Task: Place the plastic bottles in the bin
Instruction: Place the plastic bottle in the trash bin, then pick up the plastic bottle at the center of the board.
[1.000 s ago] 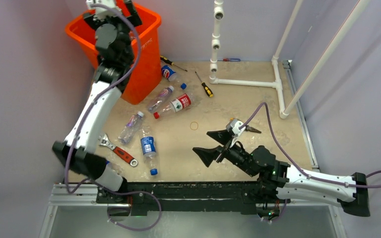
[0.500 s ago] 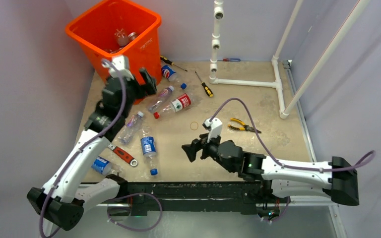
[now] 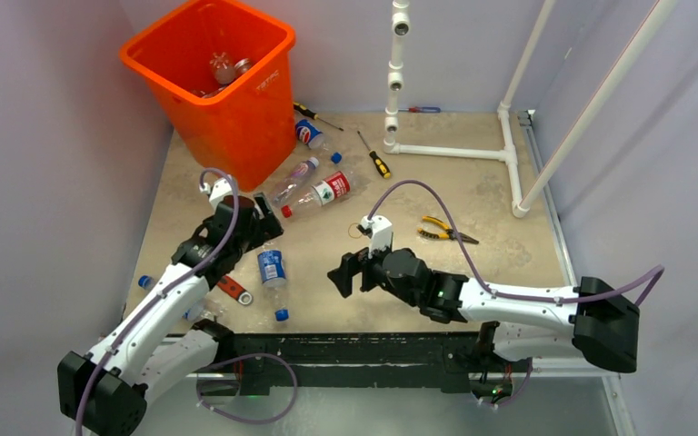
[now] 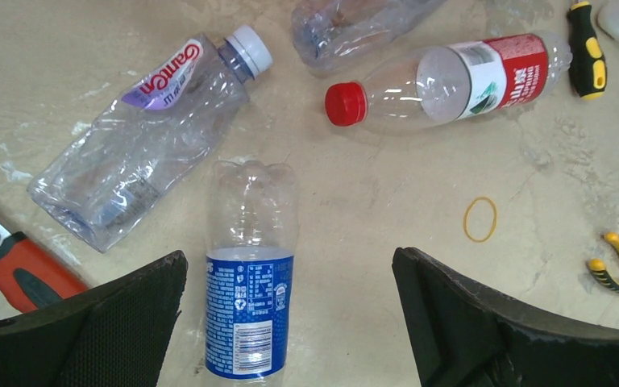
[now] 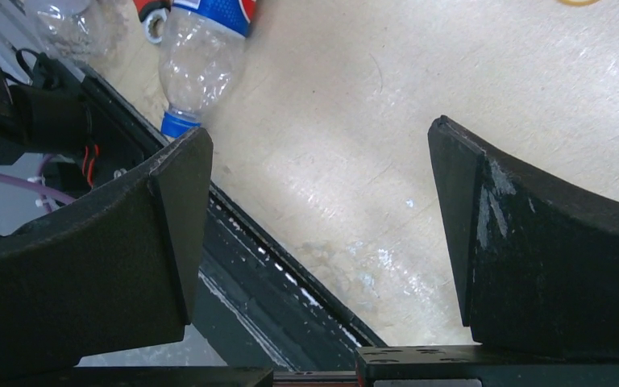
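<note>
Left arm [image 3: 150, 316], right arm [image 3: 527, 307] low; jaws wide, empty.

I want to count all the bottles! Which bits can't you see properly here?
Tall orange plastic bin, top view: its walls hide most of what is inside.
Blue-labelled clear plastic bottle, left wrist view: bottom edge cuts off its cap end.
Blue-capped clear bottle, right wrist view: top edge cuts off its label.

The bin [image 3: 227, 127] stands far left. Plastic bottles [image 3: 273, 268] lie near it, below my left gripper [image 3: 262, 227]. Pliers [image 3: 445, 230] lie right of my right gripper [image 3: 345, 272].
</note>
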Tool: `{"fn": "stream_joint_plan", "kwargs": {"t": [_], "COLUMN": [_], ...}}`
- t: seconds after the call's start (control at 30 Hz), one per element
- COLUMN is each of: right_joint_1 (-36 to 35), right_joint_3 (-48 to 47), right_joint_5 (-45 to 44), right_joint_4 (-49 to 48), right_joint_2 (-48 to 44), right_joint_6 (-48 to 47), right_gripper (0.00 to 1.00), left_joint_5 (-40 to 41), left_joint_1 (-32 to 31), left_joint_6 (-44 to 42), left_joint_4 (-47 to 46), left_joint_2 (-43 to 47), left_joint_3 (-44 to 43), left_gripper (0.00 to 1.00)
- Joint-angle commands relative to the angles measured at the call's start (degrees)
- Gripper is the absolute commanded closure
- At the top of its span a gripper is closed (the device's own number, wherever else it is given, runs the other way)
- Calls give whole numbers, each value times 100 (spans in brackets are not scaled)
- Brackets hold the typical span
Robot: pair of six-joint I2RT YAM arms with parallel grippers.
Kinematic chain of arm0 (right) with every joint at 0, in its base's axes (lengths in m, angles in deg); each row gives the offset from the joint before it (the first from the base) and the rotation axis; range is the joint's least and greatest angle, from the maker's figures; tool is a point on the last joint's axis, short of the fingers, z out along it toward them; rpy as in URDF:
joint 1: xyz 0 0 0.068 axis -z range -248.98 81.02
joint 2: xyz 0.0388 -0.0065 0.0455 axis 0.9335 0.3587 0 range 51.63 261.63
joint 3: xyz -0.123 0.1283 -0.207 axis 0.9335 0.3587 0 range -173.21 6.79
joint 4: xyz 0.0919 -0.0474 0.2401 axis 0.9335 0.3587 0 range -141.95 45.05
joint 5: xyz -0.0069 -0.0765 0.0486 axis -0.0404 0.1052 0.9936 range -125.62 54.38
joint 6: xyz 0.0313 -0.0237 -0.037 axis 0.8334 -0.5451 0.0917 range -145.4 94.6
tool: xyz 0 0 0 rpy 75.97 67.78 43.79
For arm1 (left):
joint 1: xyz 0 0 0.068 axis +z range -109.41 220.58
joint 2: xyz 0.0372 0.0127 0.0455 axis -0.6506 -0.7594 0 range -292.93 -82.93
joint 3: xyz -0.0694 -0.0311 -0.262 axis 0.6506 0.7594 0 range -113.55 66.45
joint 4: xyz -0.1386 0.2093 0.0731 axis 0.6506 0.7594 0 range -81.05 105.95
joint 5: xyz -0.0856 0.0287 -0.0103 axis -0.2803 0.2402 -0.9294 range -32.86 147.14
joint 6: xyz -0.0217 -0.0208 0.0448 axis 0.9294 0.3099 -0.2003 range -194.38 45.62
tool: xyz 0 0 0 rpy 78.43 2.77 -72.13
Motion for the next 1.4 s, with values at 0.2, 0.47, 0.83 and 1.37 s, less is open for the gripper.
{"fn": "stream_joint_plan", "kwargs": {"t": [0.2, 0.47, 0.83, 1.37], "right_joint_1": [34, 47, 47, 47], "right_joint_3": [186, 147, 80, 192], "right_joint_5": [94, 88, -39, 179], "right_joint_4": [-58, 17, 374, 458], "right_joint_2": [-264, -247, -761, -1844], "right_joint_6": [256, 294, 77, -329], "right_gripper": [2, 2, 2, 1], "left_joint_5": [-347, -872, -1186, -1898], "left_joint_1": [-10, -10, -10, -18], "left_joint_6": [734, 794, 915, 993], "left_joint_4": [-429, -1154, -1596, -1853], "left_joint_2": [-616, -894, -645, -191], "left_joint_3": [820, 1267, 1659, 1561], "left_gripper": [1, 10, 32, 71]}}
